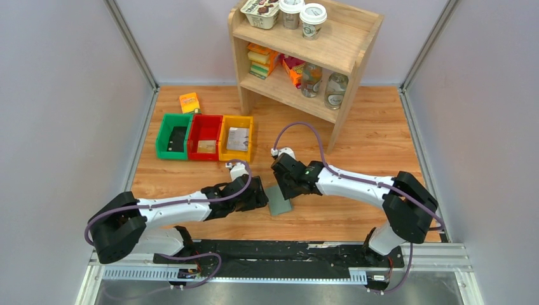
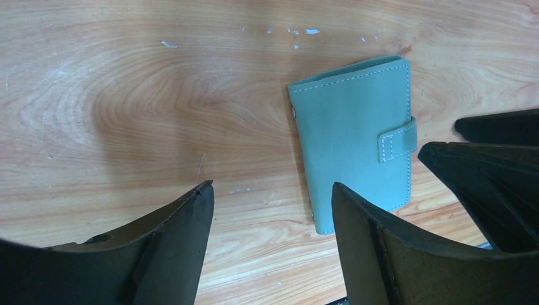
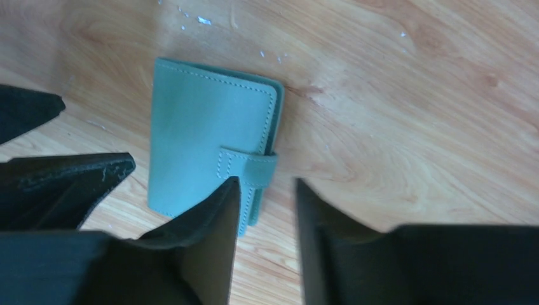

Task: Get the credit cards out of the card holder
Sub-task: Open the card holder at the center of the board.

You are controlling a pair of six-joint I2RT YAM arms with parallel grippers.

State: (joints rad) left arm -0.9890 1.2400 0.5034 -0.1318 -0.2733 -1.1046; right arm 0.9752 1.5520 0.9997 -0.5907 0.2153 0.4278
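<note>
The card holder [image 1: 278, 200] is a sage-green wallet lying closed and flat on the wooden table between my two grippers. Its side tab [image 2: 397, 140] is fastened over the edge. No cards show. My left gripper [image 1: 259, 197] is open and empty just left of the holder; in the left wrist view the holder [image 2: 353, 140] lies ahead of the open gripper [image 2: 272, 187], partly behind one finger. My right gripper [image 1: 284, 181] is open with a narrower gap. In the right wrist view the gripper [image 3: 267, 183] hovers at the holder's [image 3: 203, 140] tab [image 3: 249, 166] edge, holding nothing.
Green [image 1: 173, 135], red [image 1: 204, 136] and yellow [image 1: 236, 138] bins stand in a row at the back left. An orange packet [image 1: 189, 102] lies behind them. A wooden shelf [image 1: 305, 51] with cups, jars and packets stands at the back. Grey walls close both sides.
</note>
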